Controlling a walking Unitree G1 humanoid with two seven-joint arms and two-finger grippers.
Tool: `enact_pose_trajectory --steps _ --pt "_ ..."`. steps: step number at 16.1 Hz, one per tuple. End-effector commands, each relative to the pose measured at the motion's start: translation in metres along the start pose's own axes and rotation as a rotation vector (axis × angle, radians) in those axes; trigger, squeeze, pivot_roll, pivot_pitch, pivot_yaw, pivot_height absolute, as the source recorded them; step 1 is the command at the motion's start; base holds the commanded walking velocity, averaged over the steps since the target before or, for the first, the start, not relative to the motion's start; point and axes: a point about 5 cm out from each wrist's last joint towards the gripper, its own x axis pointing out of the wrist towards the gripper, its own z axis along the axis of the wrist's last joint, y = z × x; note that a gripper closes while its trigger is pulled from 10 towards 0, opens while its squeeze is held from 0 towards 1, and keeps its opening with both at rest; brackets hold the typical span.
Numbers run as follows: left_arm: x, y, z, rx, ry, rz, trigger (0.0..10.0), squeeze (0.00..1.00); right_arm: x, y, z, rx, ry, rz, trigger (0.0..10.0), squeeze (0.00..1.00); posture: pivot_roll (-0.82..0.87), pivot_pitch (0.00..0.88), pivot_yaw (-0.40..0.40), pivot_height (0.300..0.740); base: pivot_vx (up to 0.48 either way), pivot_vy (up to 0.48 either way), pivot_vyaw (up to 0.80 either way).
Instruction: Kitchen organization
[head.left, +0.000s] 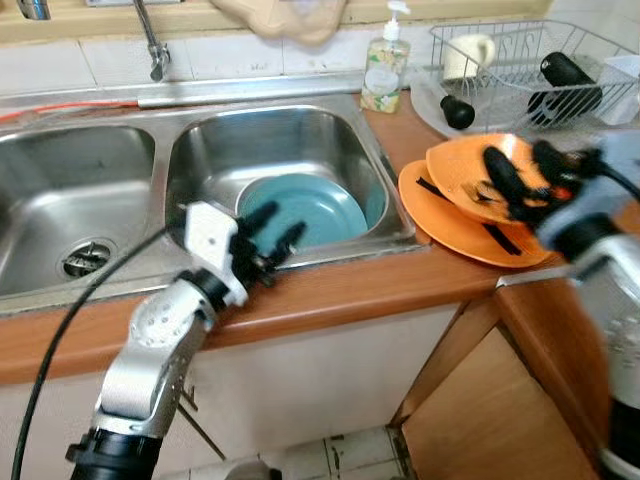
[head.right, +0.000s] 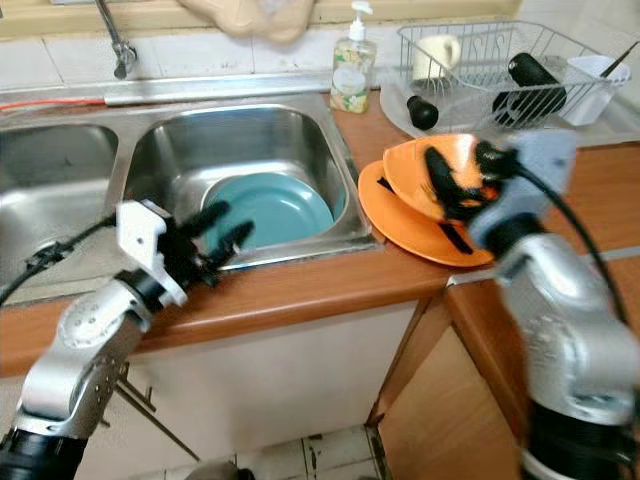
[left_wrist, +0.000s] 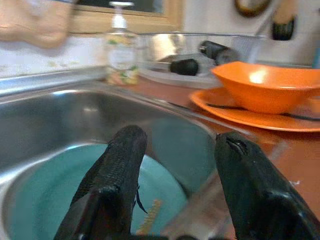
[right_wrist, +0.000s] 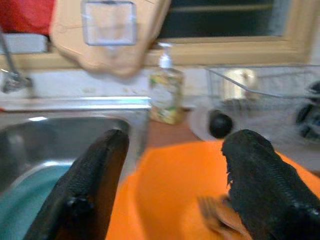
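My left claw (head.left: 268, 240) is spread wide at the front rim of the sink (head.left: 390, 200), aimed at the teal plate (head.left: 305, 208) inside. My right claw (head.left: 520, 175), also spread, hangs over the orange bowl (head.left: 465, 170) stacked on the orange plate (head.left: 450, 225), near the tabletop's front edge.

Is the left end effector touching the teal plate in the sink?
Apart. In the left wrist view the left end effector hangs open above the teal plate, which lies well below on the sink floor.
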Motion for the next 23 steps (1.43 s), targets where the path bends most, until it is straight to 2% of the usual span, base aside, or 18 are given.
enact_pose_trajectory --steps 1,2,3,4,5,8,9,11,13,15,18,23 --pt "0.0 -0.006 0.004 -0.002 -0.002 -0.065 10.0 0.0 -0.01 -0.024 0.003 -0.039 0.008 -0.077 10.0 1.0 -0.06 0.0 0.035 0.74 0.0 0.0 0.0" --pt "-0.001 -0.007 0.004 -0.007 -0.002 -0.081 10.0 0.0 -0.014 -0.033 0.003 -0.056 0.024 -0.098 10.0 0.83 -0.06 0.0 0.035 0.74 0.0 0.0 0.0" --pt "-0.002 -0.01 0.006 -0.014 0.002 -0.109 10.0 0.0 -0.023 -0.047 0.002 -0.081 0.055 -0.138 10.0 0.04 -0.06 0.0 0.035 0.74 0.0 0.0 0.0" --pt "-0.004 -0.013 0.006 -0.014 0.013 -0.134 10.0 0.0 -0.032 -0.06 0.001 -0.096 0.076 -0.184 10.0 0.0 -0.06 0.0 0.037 0.74 0.0 0.0 0.0" --pt "-0.005 -0.014 0.007 -0.013 0.017 -0.144 10.0 0.0 -0.035 -0.065 0.0 -0.099 0.082 -0.203 10.0 0.0 -0.06 0.0 0.037 0.74 0.0 0.0 0.0" --pt "-0.007 -0.016 0.008 -0.025 0.027 -0.173 10.0 0.0 -0.049 -0.077 -0.003 -0.113 0.118 -0.244 10.0 0.0 -0.07 0.0 0.04 0.74 0.0 0.0 0.0" --pt "-0.009 -0.017 0.008 -0.036 0.032 -0.198 10.0 0.0 -0.059 -0.082 -0.009 -0.145 0.169 -0.25 10.0 0.0 -0.07 0.0 0.041 0.74 0.0 0.0 0.0" --pt "-0.01 -0.018 0.008 -0.041 0.04 -0.218 10.0 0.0 -0.065 -0.083 -0.014 -0.168 0.215 -0.228 10.0 0.0 -0.08 0.0 0.047 0.74 0.0 0.0 0.0" --pt "-0.011 -0.019 0.008 -0.045 0.053 -0.237 10.0 0.0 -0.068 -0.074 -0.023 -0.188 0.273 -0.145 10.0 0.0 -0.08 0.0 0.049 0.74 0.0 0.0 0.0" --pt "-0.011 -0.019 0.008 -0.046 0.054 -0.239 10.0 0.0 -0.064 -0.068 -0.024 -0.182 0.269 -0.122 10.0 0.0 -0.08 0.0 0.049 0.74 0.0 0.0 0.0" --pt "-0.012 -0.02 0.009 -0.05 0.057 -0.248 10.0 0.0 -0.053 -0.054 -0.027 -0.167 0.262 -0.038 10.0 0.0 -0.07 0.0 0.039 0.74 0.0 0.0 0.0" --pt "-0.011 -0.02 0.009 -0.048 0.057 -0.24 10.0 0.0 -0.037 -0.042 -0.025 -0.16 0.226 0.007 10.0 0.0 -0.06 0.0 0.033 0.74 0.0 0.0 0.0"
